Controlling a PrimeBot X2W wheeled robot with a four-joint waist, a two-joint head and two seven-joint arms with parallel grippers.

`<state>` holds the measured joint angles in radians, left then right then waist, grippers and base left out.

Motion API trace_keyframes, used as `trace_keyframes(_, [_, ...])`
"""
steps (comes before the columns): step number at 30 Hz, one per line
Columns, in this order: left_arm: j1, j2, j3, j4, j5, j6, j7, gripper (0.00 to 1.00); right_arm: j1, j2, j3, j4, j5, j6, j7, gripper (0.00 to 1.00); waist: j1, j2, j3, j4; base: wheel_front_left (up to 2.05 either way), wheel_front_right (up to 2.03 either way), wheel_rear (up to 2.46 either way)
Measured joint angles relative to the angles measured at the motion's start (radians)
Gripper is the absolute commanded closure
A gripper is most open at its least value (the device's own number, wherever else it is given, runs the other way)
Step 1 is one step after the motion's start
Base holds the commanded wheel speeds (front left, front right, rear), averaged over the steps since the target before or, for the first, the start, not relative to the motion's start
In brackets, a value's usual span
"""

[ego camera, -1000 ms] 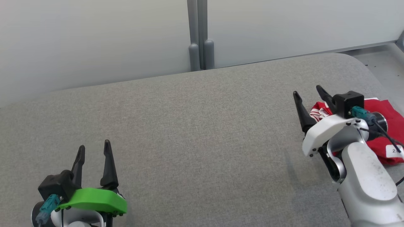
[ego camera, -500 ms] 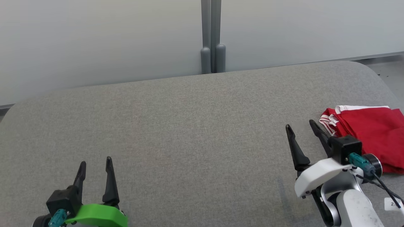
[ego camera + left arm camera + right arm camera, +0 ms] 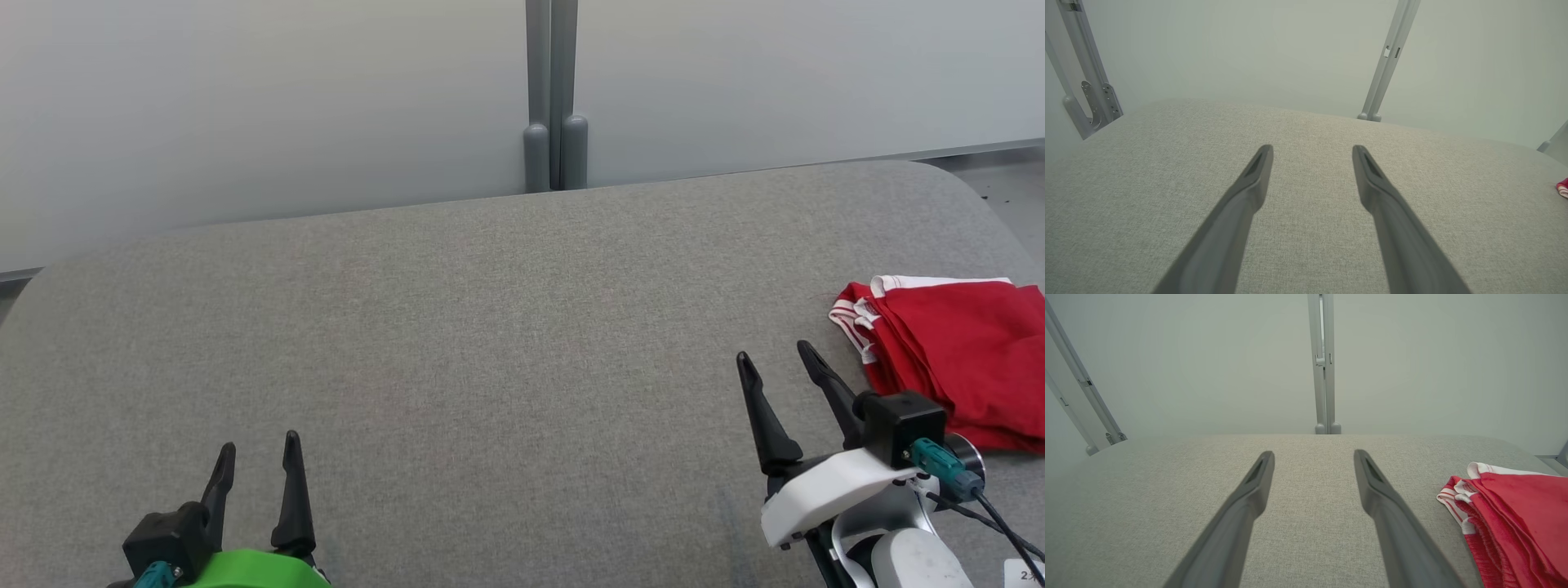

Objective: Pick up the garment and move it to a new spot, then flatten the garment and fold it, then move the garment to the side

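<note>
A folded red garment with white trim (image 3: 955,351) lies at the right side of the grey padded table (image 3: 490,327); it also shows at the right of the right wrist view (image 3: 1515,522), and a sliver of it at the far right of the left wrist view (image 3: 1563,188). My right gripper (image 3: 775,359) stands open just left of the garment, apart from it, with nothing between its fingers. At the lower left my left gripper (image 3: 257,449) is open and empty over bare table. Both wrist views show the fingers (image 3: 1253,490) spread above the fabric surface.
A pale wall panel with a grey vertical post (image 3: 553,98) runs behind the table. The table's rounded right corner (image 3: 971,188) meets the floor beyond it. A slanted metal bracket (image 3: 1094,98) stands at the table's left end.
The head camera has shifted, so the whole picture moved. Both grippers drew back toward the near edge; the right gripper came off the garment, which now lies fully exposed to its right.
</note>
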<state>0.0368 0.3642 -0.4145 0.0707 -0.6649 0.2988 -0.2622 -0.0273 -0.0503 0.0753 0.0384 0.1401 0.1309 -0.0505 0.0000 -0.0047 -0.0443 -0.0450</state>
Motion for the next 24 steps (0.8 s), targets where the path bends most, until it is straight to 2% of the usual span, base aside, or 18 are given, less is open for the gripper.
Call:
trace_keyframes(21, [0.006,-0.009,0.01,0.003,0.012,-0.017,0.0,0.0,-0.004,0.0,-0.006,0.011,0.011,0.0,-0.023,0.0,0.0,0.0,-0.011,0.009,0.0,0.0,0.0])
trace_keyframes(22, [0.007,-0.01,0.008,0.006,0.016,-0.017,0.0,1.0,-0.001,0.0,-0.006,0.015,0.011,0.0,-0.023,1.0,0.0,0.0001,-0.012,0.009,0.0,0.0,0.0])
trace_keyframes(24, [0.014,-0.018,0.0,0.021,0.016,-0.017,0.002,1.0,0.013,0.002,-0.003,0.033,0.011,0.0,-0.021,1.0,0.0,0.0,-0.012,0.009,0.0,0.0,0.0])
